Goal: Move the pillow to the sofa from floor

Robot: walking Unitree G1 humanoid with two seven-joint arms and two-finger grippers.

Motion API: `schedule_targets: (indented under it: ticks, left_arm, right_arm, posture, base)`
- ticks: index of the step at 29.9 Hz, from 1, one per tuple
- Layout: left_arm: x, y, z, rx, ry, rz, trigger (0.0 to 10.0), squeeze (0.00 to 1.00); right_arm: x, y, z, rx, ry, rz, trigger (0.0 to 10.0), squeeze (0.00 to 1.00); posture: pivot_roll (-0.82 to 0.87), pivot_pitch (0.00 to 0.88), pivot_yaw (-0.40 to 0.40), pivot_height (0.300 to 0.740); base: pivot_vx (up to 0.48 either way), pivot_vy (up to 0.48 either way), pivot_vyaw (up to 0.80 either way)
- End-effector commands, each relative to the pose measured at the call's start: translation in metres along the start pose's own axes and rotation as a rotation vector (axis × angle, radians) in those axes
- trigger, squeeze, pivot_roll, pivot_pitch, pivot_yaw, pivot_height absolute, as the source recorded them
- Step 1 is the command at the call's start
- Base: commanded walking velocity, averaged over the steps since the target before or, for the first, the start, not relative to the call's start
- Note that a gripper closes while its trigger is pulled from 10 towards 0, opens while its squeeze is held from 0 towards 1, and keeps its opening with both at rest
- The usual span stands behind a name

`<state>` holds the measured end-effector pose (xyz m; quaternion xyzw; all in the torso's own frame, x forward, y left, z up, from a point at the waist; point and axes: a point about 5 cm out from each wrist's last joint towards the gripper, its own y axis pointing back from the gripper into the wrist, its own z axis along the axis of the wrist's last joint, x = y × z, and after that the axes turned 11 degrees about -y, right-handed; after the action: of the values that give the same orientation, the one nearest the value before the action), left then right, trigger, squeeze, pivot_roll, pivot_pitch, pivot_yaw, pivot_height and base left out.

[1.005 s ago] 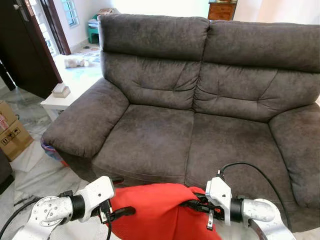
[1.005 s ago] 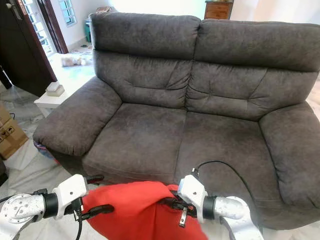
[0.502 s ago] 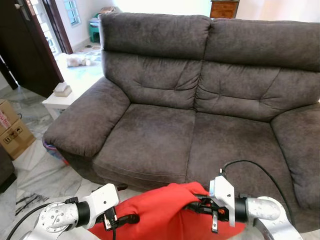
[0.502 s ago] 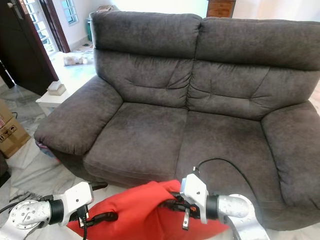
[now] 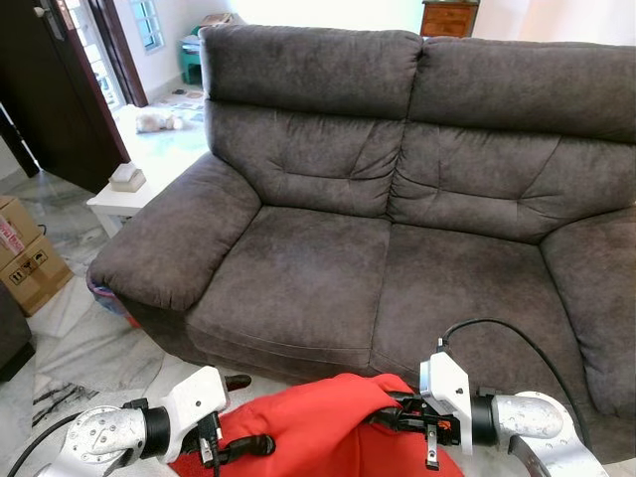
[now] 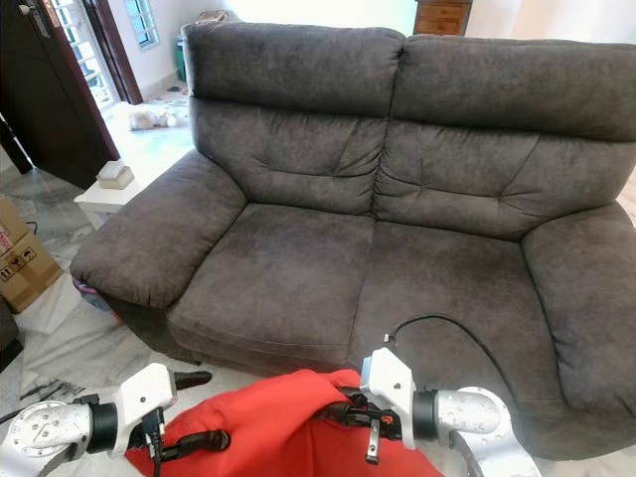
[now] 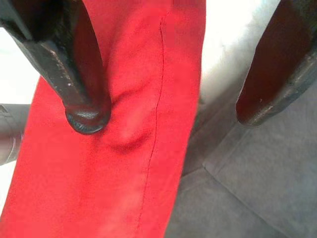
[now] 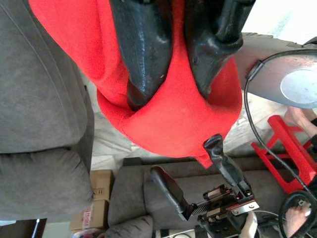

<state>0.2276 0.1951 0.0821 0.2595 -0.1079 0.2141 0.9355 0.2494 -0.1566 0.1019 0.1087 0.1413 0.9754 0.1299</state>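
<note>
Dark grey sofa (image 5: 328,268) on pale marble floor (image 5: 75,343), seats bare.

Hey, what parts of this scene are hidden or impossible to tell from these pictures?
- Pillow: its lower part is cut off by the bottom edge of both eye views.
- Left hand: in the left wrist view one finger presses the red cloth, the other sits off it; a real grip can't be told.
- Floor just below the pillow: hidden by it.

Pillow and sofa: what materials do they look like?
Pillow: red woven cloth cover, matte, probably cotton-like; a stitched seam and soft creases show in the left wrist view. Sofa: dark grey-brown upholstery with a mottled, suede-like nap, likely microfibre; padded and tufted on the backrest. The exact fibre cannot be told.
</note>
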Motion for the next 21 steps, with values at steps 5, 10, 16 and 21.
schedule_targets:
  ticks: [5, 10, 16, 21]
  left_arm:
    - [-0.003, 0.008, 0.001, -0.033, 0.1, -0.054, 10.0, 0.0]
    - [-0.003, 0.01, 0.006, -0.054, 0.127, -0.081, 10.0, 0.0]
    - [-0.005, 0.014, 0.009, -0.056, 0.172, -0.125, 10.0, 0.0]
    - [-0.007, 0.018, 0.008, -0.031, 0.171, -0.147, 10.0, 0.0]
  right_arm:
    - [0.006, -0.003, 0.027, -0.11, 0.089, 0.05, 10.0, 0.0]
    - [0.007, -0.001, 0.028, -0.114, 0.083, 0.052, 10.0, 0.0]
    - [0.006, -0.001, 0.027, -0.114, 0.083, 0.052, 10.0, 0.0]
    - [0.007, -0.001, 0.027, -0.114, 0.083, 0.054, 10.0, 0.0]
  posture:
    - [0.14, 0.064, 0.044, 0.74]
    - [0.14, 0.063, 0.041, 0.74]
    - [0.14, 0.066, 0.038, 0.74]
    - [0.14, 0.069, 0.036, 0.74]
  base:
    - [0.0, 0.0, 0.0]
    - [0.0, 0.0, 0.0]
    - [0.0, 0.0, 0.0]
    - [0.0, 0.0, 0.0]
